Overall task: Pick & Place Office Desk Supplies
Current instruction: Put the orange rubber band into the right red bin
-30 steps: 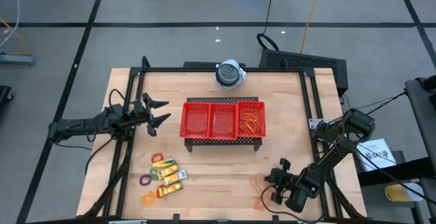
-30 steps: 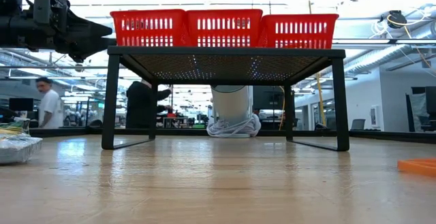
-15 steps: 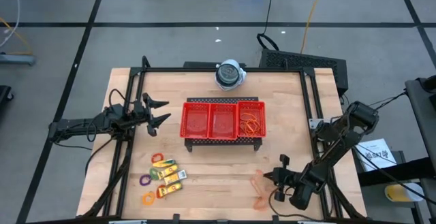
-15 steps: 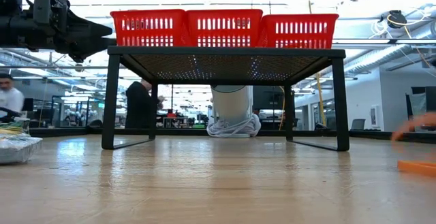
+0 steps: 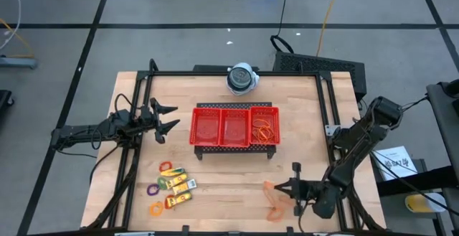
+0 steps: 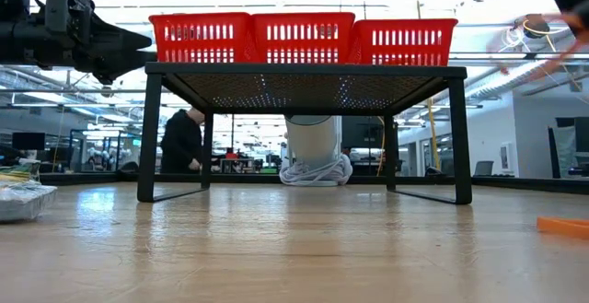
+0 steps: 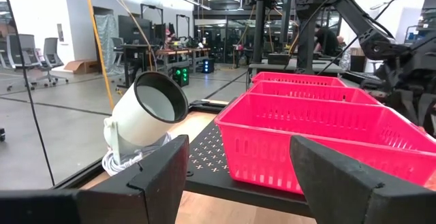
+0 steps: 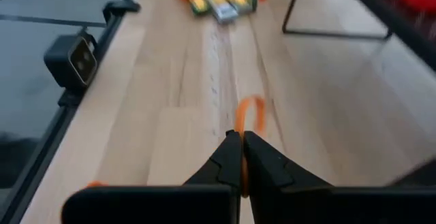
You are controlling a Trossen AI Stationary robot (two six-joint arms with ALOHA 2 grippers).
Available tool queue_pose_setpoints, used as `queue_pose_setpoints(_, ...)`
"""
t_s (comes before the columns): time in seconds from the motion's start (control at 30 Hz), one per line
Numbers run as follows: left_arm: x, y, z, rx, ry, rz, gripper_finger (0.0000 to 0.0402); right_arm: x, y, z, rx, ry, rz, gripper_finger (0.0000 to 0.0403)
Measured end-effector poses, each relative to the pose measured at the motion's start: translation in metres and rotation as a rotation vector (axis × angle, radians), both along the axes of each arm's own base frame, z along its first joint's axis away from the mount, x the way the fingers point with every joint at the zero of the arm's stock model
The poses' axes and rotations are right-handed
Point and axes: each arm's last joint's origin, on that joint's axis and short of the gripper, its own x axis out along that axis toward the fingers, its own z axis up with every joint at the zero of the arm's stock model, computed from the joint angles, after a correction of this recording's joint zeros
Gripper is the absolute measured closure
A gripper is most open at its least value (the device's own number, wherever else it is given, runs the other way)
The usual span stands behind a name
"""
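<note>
Tray [image 5: 234, 109]: red mesh, three compartments — orange rubber bands [image 5: 262, 131] in the right one.
Right pincer [image 5: 276, 187]: clenched on thin orange rubber-band loop [image 8: 249, 114].
Left pincer [image 5: 170, 117]: released.

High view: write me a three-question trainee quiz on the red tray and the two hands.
1. True or false: the red tray stands on a black stand, not straight on the table.
2. Which section of the tray holds orange rubber bands? A) the one nearest the left arm B) the middle one C) the one nearest the right arm
3. Fill in: the right hand is shut on an orange ____, while the left hand waits open beside the tray.

Key
1. True; the low view shows the stand's legs under it.
2. C.
3. Rubber band, pinched between the fingertips and lifted off the table near the front edge.
</note>
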Motion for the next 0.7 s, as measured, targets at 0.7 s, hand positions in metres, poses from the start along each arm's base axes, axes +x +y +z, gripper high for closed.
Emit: queue_pose_setpoints(0.7,0.000,0.000,0.000,0.000,0.000,0.000,0.0135,0.010,-0.031,0.058,-0.106,-0.171,0.042,0.0403)
